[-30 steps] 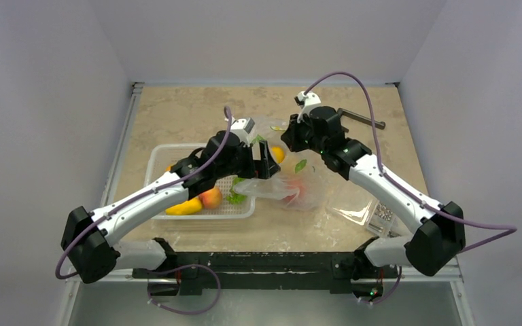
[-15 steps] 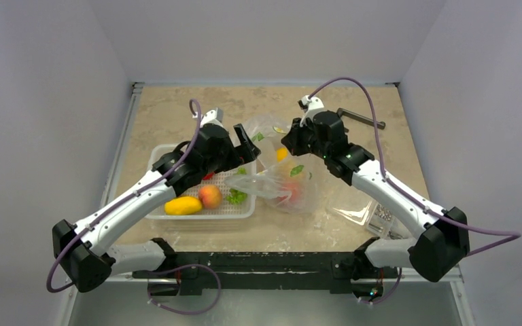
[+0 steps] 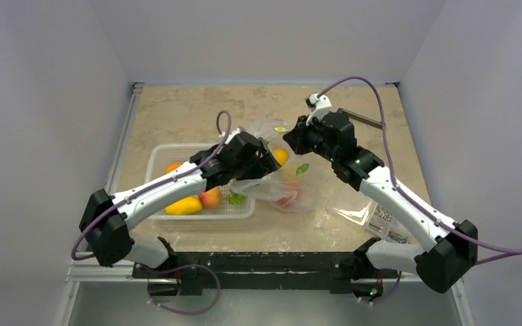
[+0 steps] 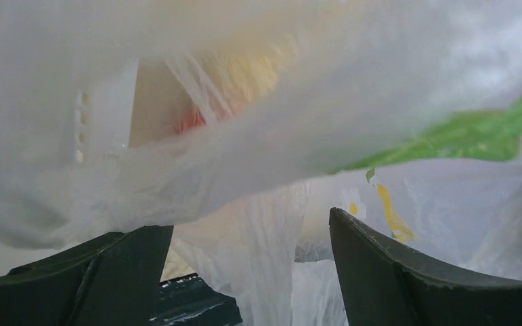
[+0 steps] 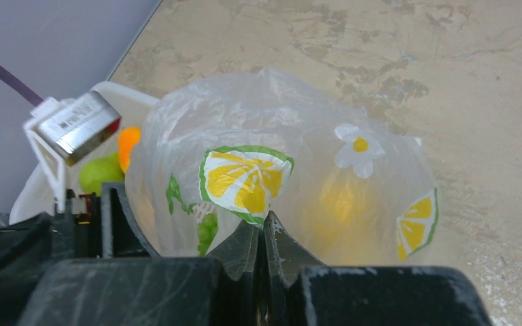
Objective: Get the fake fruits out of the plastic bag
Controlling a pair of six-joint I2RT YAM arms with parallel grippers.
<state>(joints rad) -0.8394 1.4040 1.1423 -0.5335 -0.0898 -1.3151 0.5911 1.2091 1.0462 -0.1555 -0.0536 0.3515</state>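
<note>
The plastic bag (image 3: pixel 282 180) lies right of the basket, printed with lemon slices. My right gripper (image 3: pixel 292 139) is shut on the film at its top edge and holds it up; in the right wrist view the jaws (image 5: pixel 265 221) pinch the film below a lemon print. The yellow pear-like fruit (image 3: pixel 280 156) shows through the bag, also in the right wrist view (image 5: pixel 340 200). The red apple (image 3: pixel 292 195) sits lower inside the bag. My left gripper (image 3: pixel 264 160) is open at the bag's left side. In the left wrist view its gripper (image 4: pixel 245 224) has loose film (image 4: pixel 272 258) hanging between the fingers.
A white mesh basket (image 3: pixel 155 157) at left holds a long yellow mango (image 3: pixel 183 205), a peach-red fruit (image 3: pixel 211 197), an orange and greens. A clear box of screws (image 3: pixel 386 219) lies at the right front. A dark tool (image 3: pixel 363 119) lies at the back right.
My left gripper drew back left over the basket, then swung right again into the bag's left side. My right gripper kept its pinch on the bag and shifted slightly right.
</note>
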